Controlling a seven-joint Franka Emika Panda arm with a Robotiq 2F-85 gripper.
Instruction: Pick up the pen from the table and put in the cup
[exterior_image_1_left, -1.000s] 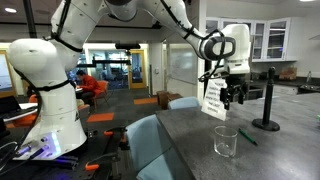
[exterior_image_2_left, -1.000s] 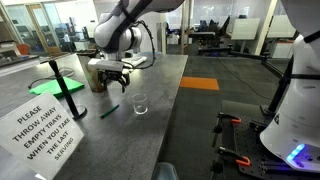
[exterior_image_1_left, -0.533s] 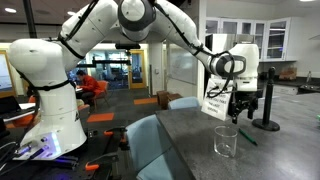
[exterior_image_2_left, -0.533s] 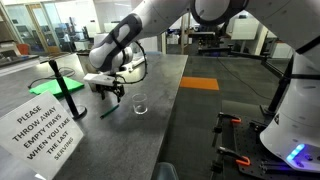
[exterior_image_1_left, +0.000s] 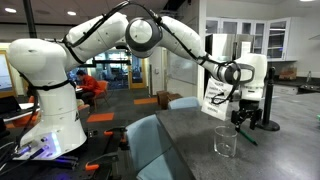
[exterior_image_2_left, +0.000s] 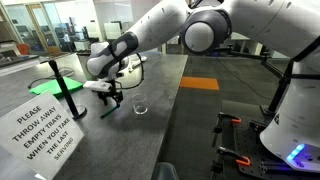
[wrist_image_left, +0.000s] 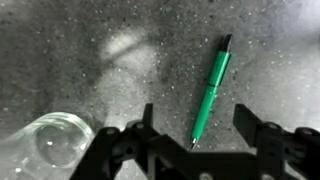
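The green pen (wrist_image_left: 210, 92) lies flat on the grey table (wrist_image_left: 120, 90), its tip between my gripper's fingers in the wrist view. My gripper (wrist_image_left: 197, 122) is open and empty, hovering just above the pen. The clear cup (wrist_image_left: 55, 145) stands upright and empty beside it, apart from the pen. In both exterior views my gripper (exterior_image_1_left: 243, 120) (exterior_image_2_left: 110, 99) points down at the table (exterior_image_1_left: 180, 130) (exterior_image_2_left: 170, 110), close to the cup (exterior_image_1_left: 226, 141) (exterior_image_2_left: 140, 104). The pen (exterior_image_1_left: 248, 137) (exterior_image_2_left: 108, 110) shows as a thin green line under the fingers.
A black post with a round base (exterior_image_1_left: 267, 108) (exterior_image_2_left: 56, 76) stands behind the gripper. A white printed sign (exterior_image_1_left: 213, 98) (exterior_image_2_left: 45, 125) sits on the table nearby. Blue chairs (exterior_image_1_left: 150, 145) stand at the table's edge.
My arm has swung over and come down toward the table. The open gripper now sits low over the pen. Pen and cup have not moved.
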